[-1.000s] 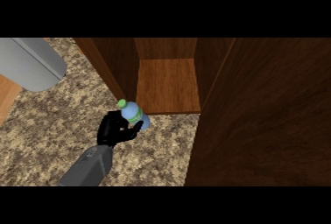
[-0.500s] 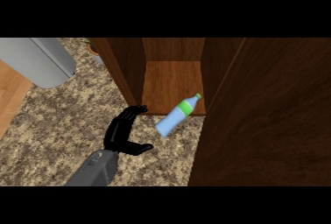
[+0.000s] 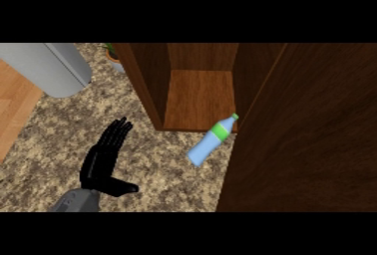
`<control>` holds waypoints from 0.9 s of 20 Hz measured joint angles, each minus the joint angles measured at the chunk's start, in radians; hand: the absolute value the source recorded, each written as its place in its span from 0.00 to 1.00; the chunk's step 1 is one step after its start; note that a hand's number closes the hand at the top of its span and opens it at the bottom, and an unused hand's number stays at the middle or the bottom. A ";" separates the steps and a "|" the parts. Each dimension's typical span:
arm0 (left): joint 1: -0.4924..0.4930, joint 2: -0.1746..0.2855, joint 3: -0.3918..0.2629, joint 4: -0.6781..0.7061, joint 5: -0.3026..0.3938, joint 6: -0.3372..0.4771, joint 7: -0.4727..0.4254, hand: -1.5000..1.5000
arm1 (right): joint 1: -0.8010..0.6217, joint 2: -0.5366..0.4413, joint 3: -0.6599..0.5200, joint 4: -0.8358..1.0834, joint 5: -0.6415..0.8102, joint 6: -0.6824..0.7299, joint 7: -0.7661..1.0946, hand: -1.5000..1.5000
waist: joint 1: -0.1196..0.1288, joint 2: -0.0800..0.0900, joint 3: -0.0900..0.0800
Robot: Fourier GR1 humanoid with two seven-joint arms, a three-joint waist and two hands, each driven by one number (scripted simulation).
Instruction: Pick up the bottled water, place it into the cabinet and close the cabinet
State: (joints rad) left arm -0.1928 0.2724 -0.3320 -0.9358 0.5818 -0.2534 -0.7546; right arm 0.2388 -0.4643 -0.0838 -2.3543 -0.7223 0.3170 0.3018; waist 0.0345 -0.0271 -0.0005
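Note:
The water bottle [image 3: 209,142], pale blue with a green band and cap, lies tilted in front of the open wooden cabinet [image 3: 199,97]. Its cap rests at the front edge of the cabinet floor, close to the dark cabinet door [image 3: 309,129], which stands open at the right. My left hand [image 3: 103,159] is over the speckled counter [image 3: 52,144], well left of the bottle. It is open, with fingers straight and pointing away and the thumb out to the right. It holds nothing. My right hand does not show.
A large grey rounded object [image 3: 44,67] stands at the upper left. A potted plant [image 3: 112,52] peeks out behind the cabinet's left wall. A light wooden surface [image 3: 13,109] borders the counter at the left edge.
The left hand carried the bottle toward the cabinet, let go and drew back left with fingers straightened. The bottle now lies tipped at the cabinet's front edge.

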 measured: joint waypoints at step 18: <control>0.327 0.342 0.106 -0.487 0.081 -0.011 0.084 0.00 | -0.377 0.099 0.545 0.030 0.118 -0.295 0.126 1.00 | 0.013 0.001 -0.004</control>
State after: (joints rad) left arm 0.1344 0.6146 -0.2259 -1.4226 0.6628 -0.2642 -0.6708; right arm -0.1384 -0.3652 0.4613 -2.3241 -0.6043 0.0223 0.4282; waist 0.0480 -0.0261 -0.0044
